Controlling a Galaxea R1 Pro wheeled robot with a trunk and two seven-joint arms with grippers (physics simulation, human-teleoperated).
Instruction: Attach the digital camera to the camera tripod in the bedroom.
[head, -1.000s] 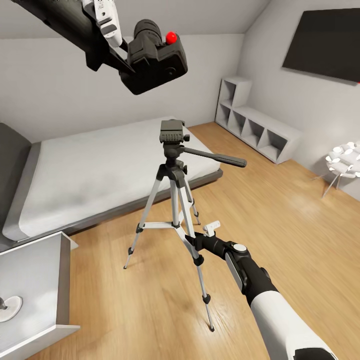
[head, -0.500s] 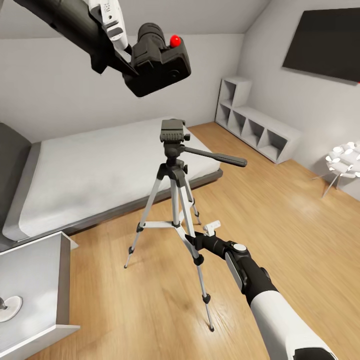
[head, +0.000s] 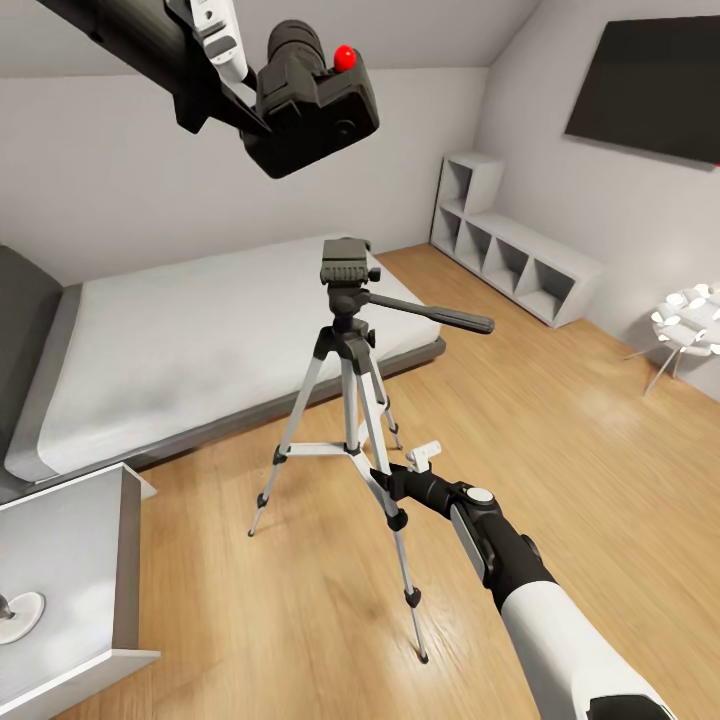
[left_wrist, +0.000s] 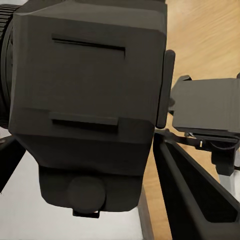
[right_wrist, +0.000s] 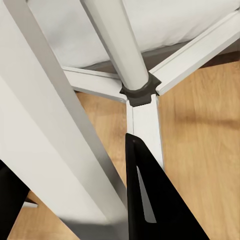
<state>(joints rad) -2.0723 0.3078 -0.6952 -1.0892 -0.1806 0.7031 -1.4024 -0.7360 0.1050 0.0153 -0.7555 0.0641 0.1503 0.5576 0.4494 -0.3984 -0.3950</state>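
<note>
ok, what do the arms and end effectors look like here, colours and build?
Right arm: glossy white forearm shell, then a black wrist with a grey panel and a round white cap, ending in a black end effector with a small white tab beside it. Left arm: black link with a white segment; its fingers are flat, black and tapered.

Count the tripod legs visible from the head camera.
3. On the camera tripod, one leg slants toward the bed, one comes forward past the right gripper, and one shows partly behind it.
</note>
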